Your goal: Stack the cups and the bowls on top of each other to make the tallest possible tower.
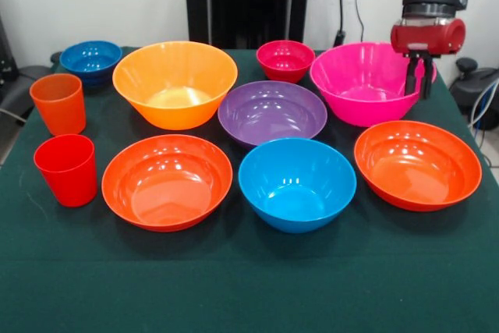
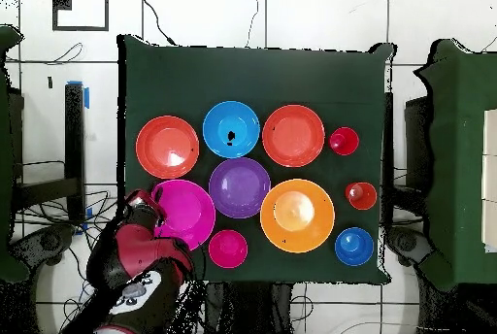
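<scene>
You have the table [image 1: 249,302] under a dark green cloth, with everything spread out singly and nothing stacked.

In the front view, the pink bowl [image 1: 362,87] sits by the right edge toward the far side, and the large orange bowl [image 1: 175,83] stands left of the middle, in the far row. One wide red-orange bowl [image 1: 417,163] lies near the right edge; the other red-orange bowl [image 1: 167,181] lies left of centre toward the near side. The light blue bowl [image 1: 297,183] sits between those two, and the purple bowl [image 1: 272,111] is just behind it, at the table's middle.

The small crimson bowl [image 1: 285,60] is at the far edge, between the orange and pink bowls. The small dark blue bowl [image 1: 90,61] occupies the far left corner.

Along the left edge you see the translucent orange cup [image 1: 58,103], with the red cup [image 1: 67,169] in front of it, both upright.

The gripper [image 1: 418,76] hangs over the pink bowl's right rim. Its two dark fingers [image 1: 410,76] stand slightly apart and clasp nothing.
</scene>
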